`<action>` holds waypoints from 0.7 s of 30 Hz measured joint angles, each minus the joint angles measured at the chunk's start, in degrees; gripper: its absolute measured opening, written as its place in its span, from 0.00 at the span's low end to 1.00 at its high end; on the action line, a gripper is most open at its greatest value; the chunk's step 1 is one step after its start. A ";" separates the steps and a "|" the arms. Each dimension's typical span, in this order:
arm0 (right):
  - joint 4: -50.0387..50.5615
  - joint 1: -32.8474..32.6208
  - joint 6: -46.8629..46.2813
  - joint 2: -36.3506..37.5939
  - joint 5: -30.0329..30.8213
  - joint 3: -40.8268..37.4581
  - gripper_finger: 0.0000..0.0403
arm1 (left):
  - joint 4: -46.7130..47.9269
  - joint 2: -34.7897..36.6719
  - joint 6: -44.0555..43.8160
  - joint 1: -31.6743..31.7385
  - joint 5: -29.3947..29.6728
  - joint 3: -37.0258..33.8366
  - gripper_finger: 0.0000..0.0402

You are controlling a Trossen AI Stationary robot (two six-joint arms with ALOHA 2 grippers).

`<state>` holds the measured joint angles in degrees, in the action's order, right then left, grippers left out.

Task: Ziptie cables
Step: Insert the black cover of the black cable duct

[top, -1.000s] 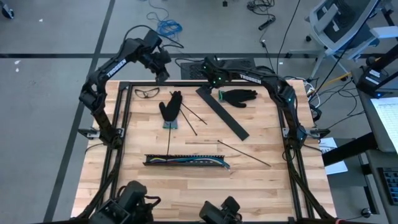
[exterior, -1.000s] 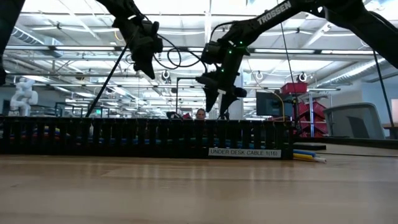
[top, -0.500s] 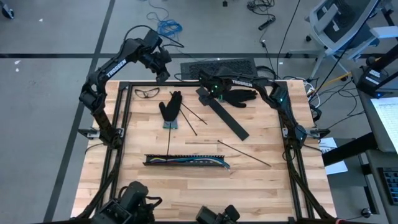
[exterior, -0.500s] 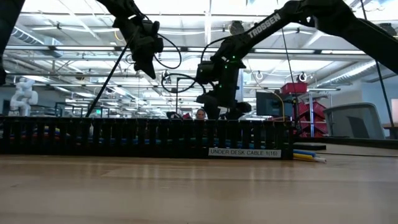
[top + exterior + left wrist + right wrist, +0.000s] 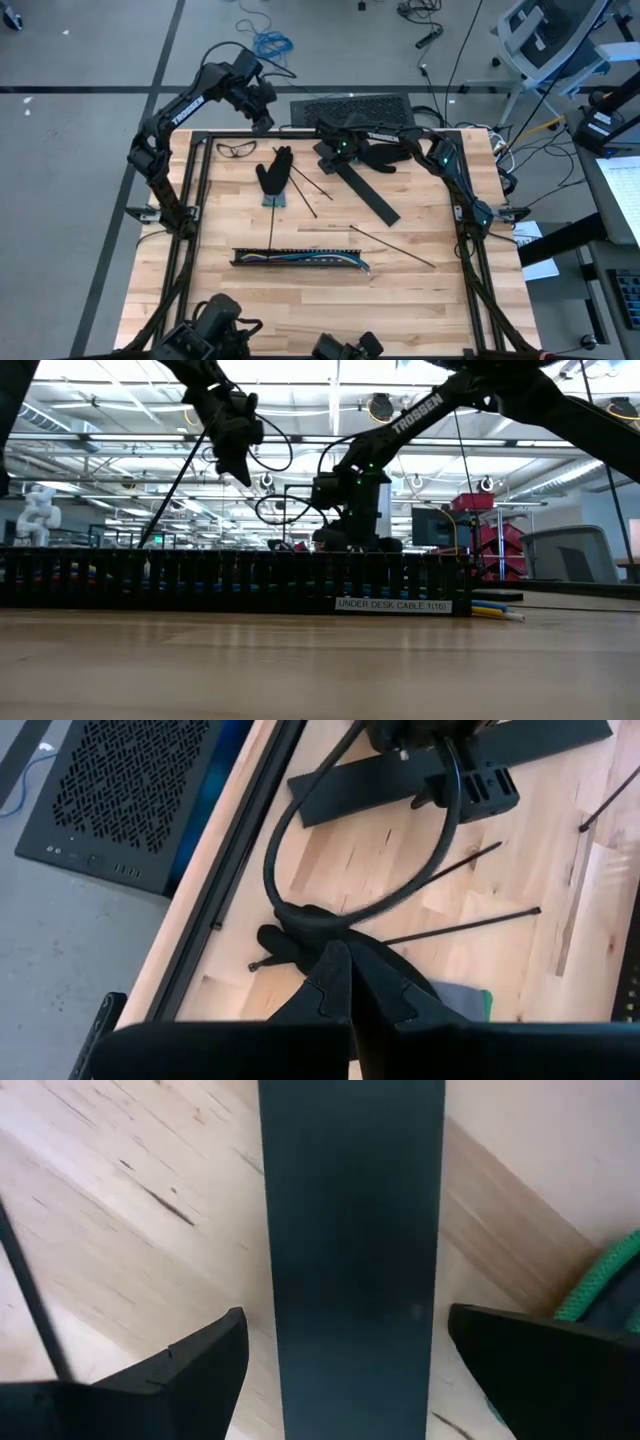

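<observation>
The cables [image 5: 300, 258], thin multicoloured wires, lie along the black slotted strip [image 5: 252, 257] near the table's front; their ends [image 5: 490, 610] stick out of its right end. My right gripper [image 5: 335, 152] points down, open, over the far end of a flat black strip [image 5: 365, 190]. In the right wrist view its fingers [image 5: 190, 1365] stand on either side of that strip [image 5: 350, 1230] without touching it. My left gripper [image 5: 262, 115] hangs shut and empty above the table's far edge, over a black glove [image 5: 275, 172].
Several thin black sticks [image 5: 305, 190] [image 5: 392, 246] lie loose on the wood. A second black glove [image 5: 385, 155] lies just right of my right gripper. Safety glasses [image 5: 237, 148] sit at the far left. A black frame [image 5: 190, 200] borders the table.
My right gripper has come down and a little toward the table's near edge, from above the far edge onto the flat black strip's far end. It has tipped to point straight down and has stayed open.
</observation>
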<state>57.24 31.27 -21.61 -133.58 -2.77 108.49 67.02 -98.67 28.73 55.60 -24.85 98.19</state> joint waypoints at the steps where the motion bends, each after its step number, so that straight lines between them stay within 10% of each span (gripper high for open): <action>1: 0.09 -0.05 -0.33 0.00 0.36 0.00 0.84 | 0.00 0.00 0.02 -0.12 -0.02 -0.02 0.00; 21: 7.44 -2.43 -0.17 -3.06 2.02 0.28 0.53 | -0.07 0.00 0.09 -0.73 0.01 -0.04 0.00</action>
<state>64.68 28.83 -21.78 -136.64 -0.75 108.77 66.96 -98.67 28.82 54.87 -24.84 98.15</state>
